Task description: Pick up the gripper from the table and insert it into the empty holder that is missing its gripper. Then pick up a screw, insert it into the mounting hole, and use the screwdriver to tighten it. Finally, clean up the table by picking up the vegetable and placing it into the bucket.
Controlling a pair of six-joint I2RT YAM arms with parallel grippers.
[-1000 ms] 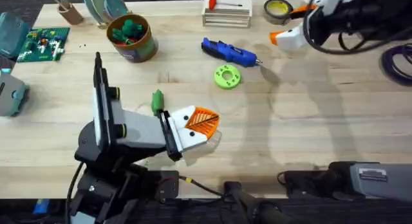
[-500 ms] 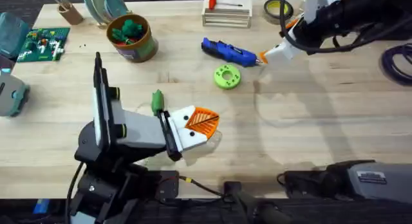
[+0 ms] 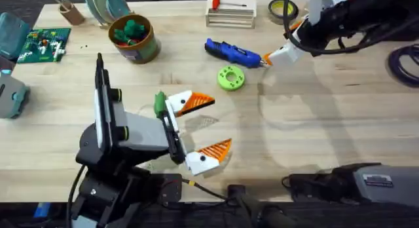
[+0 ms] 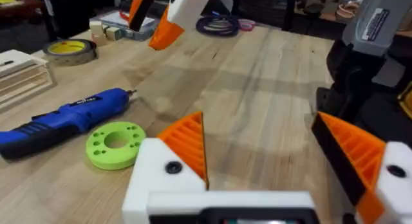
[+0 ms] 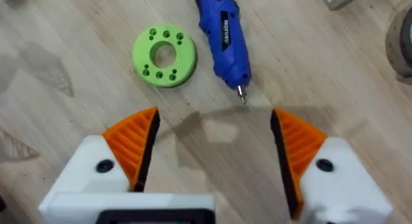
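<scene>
1. The left tool (image 3: 195, 128) hangs low over the near middle of the worktop (image 3: 327, 123) with its white, orange-padded fingers spread wide and nothing between them. That reads as readiness to close on something.
2. The vegetable (image 3: 159, 103), a small green oblong, lies on the wood just beside the far finger of the left tool, outside the gap. It is probably this arm's target, since the bucket (image 3: 135, 38) stands on the same side, toward the far left, already holding darker green toys.
3. The right tool (image 5: 212, 159) hovers just over the metal tip of the blue screwdriver (image 3: 233, 53), fingers spread and empty. From the right wrist view the tip lies just ahead of the opening, so a pick-up of the screwdriver looks likely.
4. A lime-green disc (image 3: 230, 78) lies flat just beside the screwdriver on its near side, close enough to be nudged.
5. I cannot make out the loose orange fingertip, the bare holder or a screw.
6. The worktop is pale wood planking. Along its far edge sit a slatted crate (image 3: 230, 17) with a red-handled tool (image 3: 226, 1), a roll of yellow tape (image 3: 283, 10) and a green circuit board (image 3: 43, 44).
</scene>
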